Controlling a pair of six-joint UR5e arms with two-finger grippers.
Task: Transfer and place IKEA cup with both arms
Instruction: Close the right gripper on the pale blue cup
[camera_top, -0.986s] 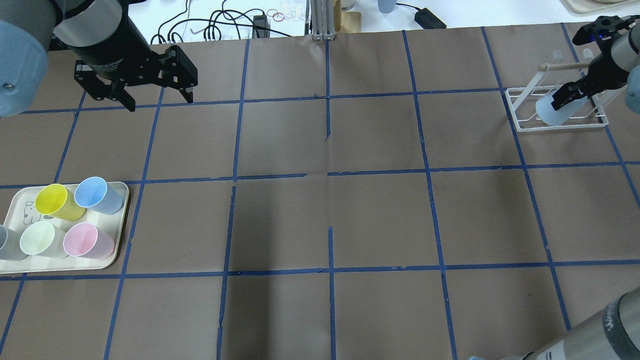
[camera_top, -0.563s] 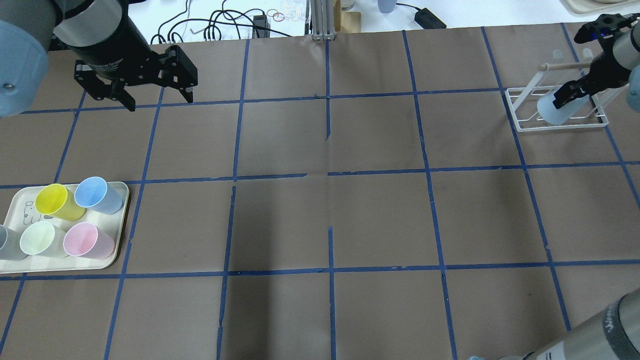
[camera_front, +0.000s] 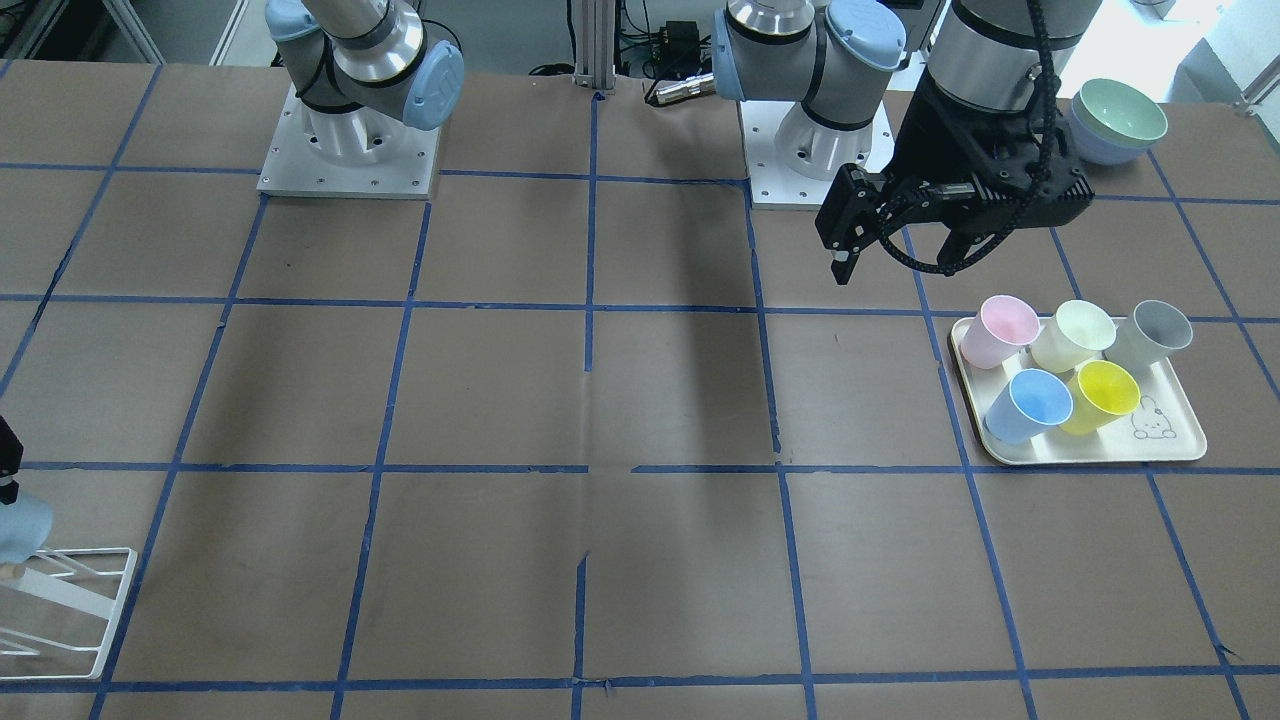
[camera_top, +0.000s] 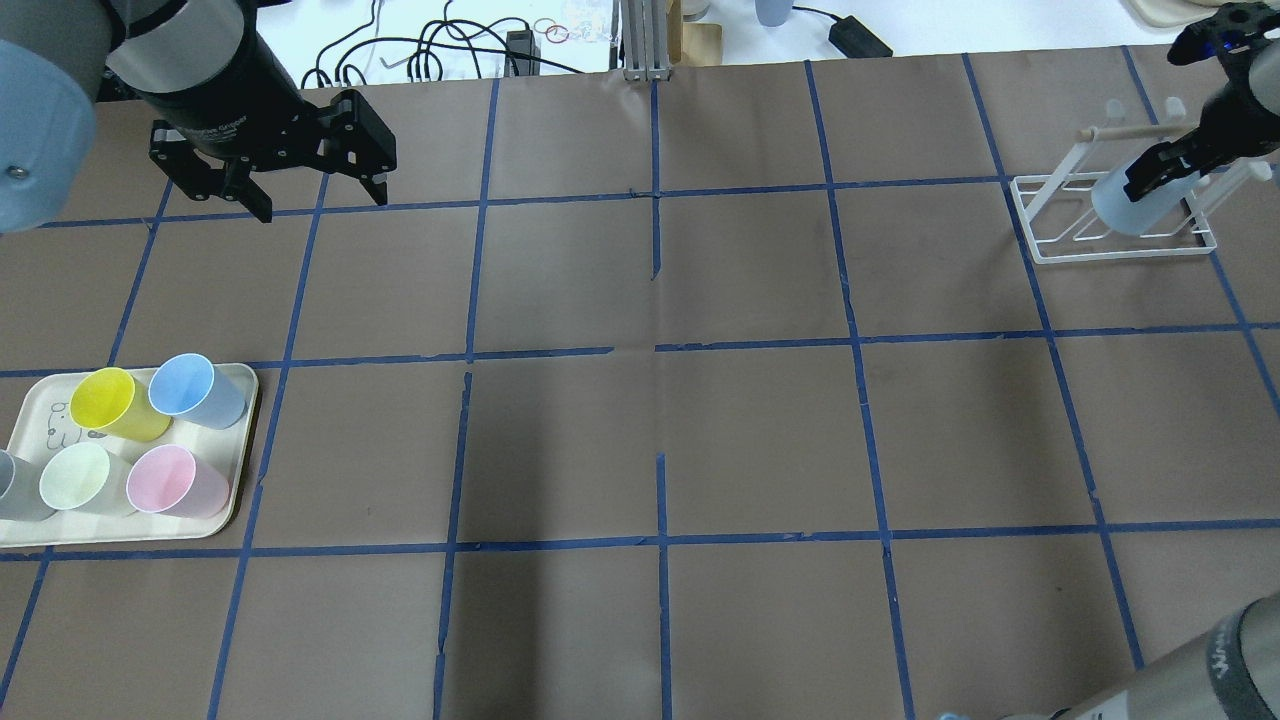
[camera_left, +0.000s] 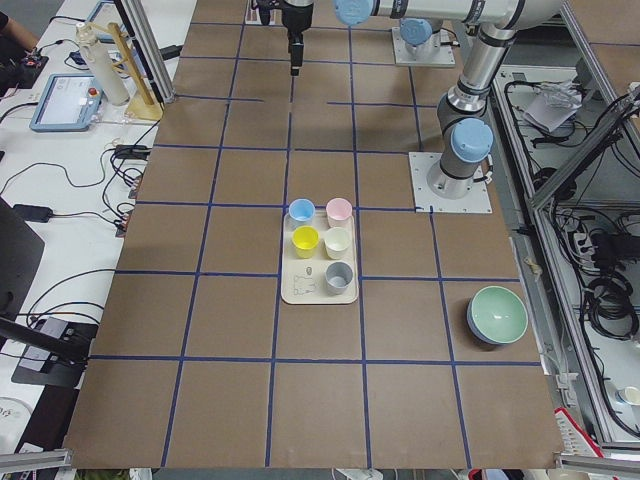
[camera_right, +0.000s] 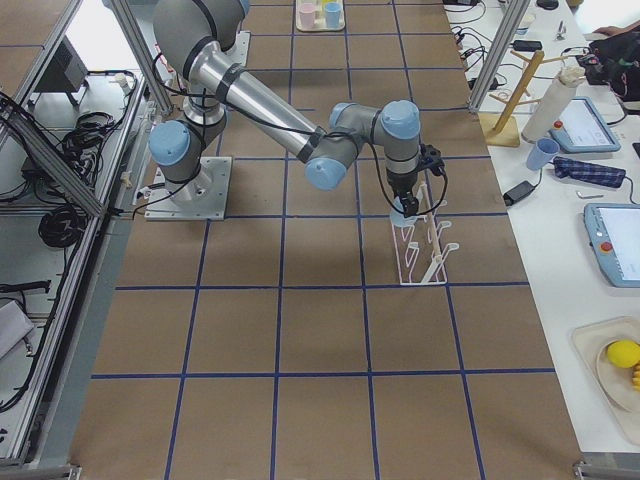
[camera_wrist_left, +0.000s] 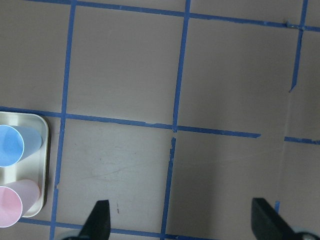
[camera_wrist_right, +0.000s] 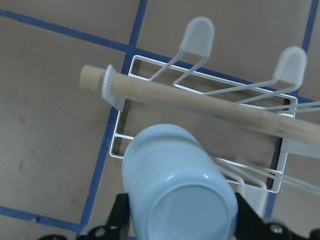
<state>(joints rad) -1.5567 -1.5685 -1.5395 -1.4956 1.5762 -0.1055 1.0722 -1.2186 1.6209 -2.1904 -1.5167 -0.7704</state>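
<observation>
The IKEA cup (camera_top: 1122, 205) is pale icy-blue and hangs over the white wire rack (camera_top: 1040, 225) at the far right of the table. My right gripper (camera_top: 1160, 170) is shut on it. In the right wrist view the cup (camera_wrist_right: 180, 192) shows its base to the camera, with black fingers (camera_wrist_right: 119, 220) on either side, just in front of the rack's wooden dowel (camera_wrist_right: 200, 102). The cup (camera_front: 18, 530) also shows at the left edge of the front-facing view. My left gripper (camera_top: 322, 203) is open and empty above the far left of the table, and in its wrist view the fingertips (camera_wrist_left: 100, 220) stand wide apart.
A cream tray (camera_top: 240, 440) at the near left holds yellow, sky-blue (camera_top: 195, 388), pale green, pink and grey cups. The tray (camera_front: 1180, 455) also shows in the front-facing view. Stacked bowls (camera_front: 1118, 120) stand beside the left arm's base. Cables lie beyond the table's far edge.
My right gripper has moved up and to the right with the cup, which now hangs more upright over the rack. The left arm has not moved.
</observation>
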